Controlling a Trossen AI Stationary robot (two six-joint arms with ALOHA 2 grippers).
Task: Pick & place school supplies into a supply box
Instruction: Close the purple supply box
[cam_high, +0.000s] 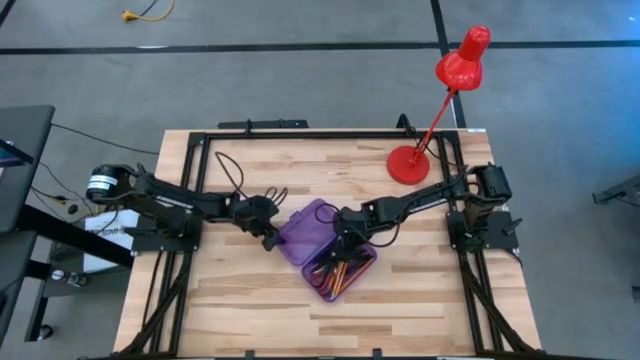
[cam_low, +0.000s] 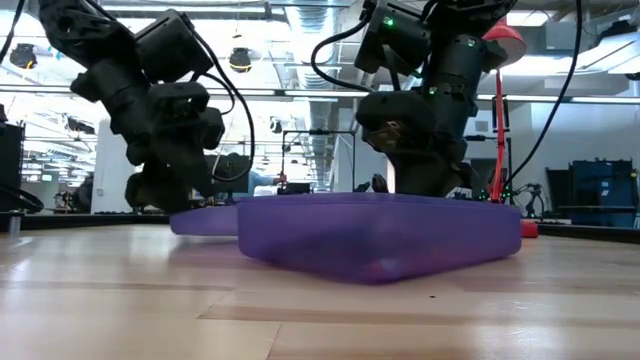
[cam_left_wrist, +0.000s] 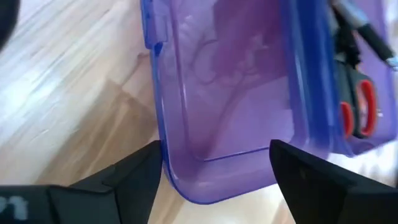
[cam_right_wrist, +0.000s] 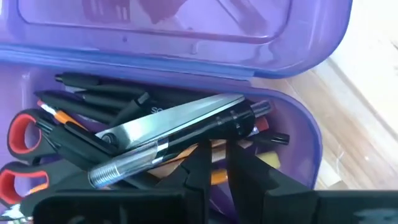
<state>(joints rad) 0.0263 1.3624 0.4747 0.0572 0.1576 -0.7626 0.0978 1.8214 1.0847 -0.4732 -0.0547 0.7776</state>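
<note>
**Open supply box, contents seen only from above**

The low view shows just the purple supply box (cam_low: 380, 235) wall on the bench (cam_low: 120, 300); what lies inside is hidden there. The right wrist view reveals it: scissors (cam_right_wrist: 124, 140) with red handles, black pens (cam_right_wrist: 99, 93) and orange pencils (cam_right_wrist: 214, 176), partly buried. The right hand (cam_right_wrist: 214, 158) hangs over them, fingers nearly together, gripping nothing visible. The left hand (cam_left_wrist: 214, 177) stands spread apart astride the lid (cam_left_wrist: 230, 93) end, beside the box. A red lamp (cam_high: 440, 110) stands beyond the box.
</note>
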